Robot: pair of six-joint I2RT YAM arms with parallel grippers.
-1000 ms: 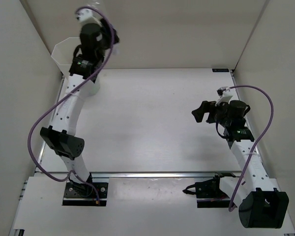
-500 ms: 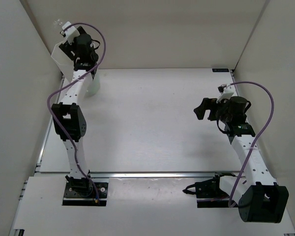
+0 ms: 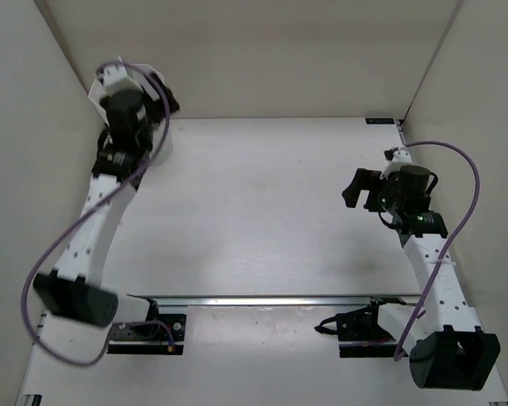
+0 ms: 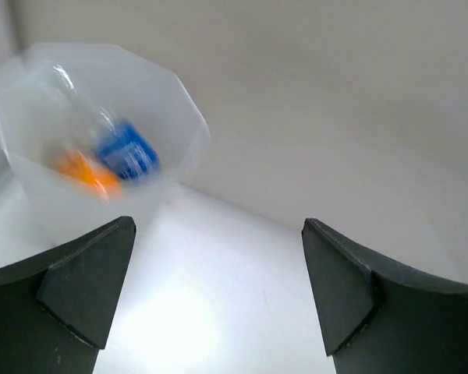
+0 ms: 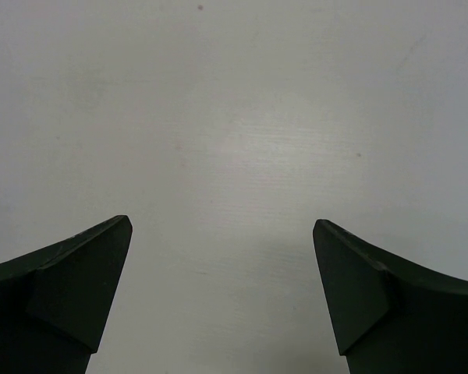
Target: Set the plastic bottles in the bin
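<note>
The bin (image 4: 183, 117), a translucent white many-sided container, stands in the far left corner by the wall; the top view shows only part of its rim (image 3: 96, 93) behind my left arm. Through its open top, two plastic bottles show blurred: a clear one with a blue label (image 4: 126, 153) and an orange-filled one (image 4: 84, 173). My left gripper (image 4: 218, 269) is open and empty, high above the table near the bin. Over bare table at the right, my right gripper (image 5: 222, 273) (image 3: 356, 188) is open with nothing between its fingers. Other bottles are hidden.
The table (image 3: 254, 203) is walled by beige panels at the left, back and right. A metal rail (image 3: 262, 299) runs along the near edge in front of the arm bases. My left arm's wrist (image 3: 123, 114) covers most of the bin in the top view.
My left gripper went from partly to fully open at the bin, and the left arm's elbow swung down toward the near left. The right gripper opened slightly wider and shifted a little right.
</note>
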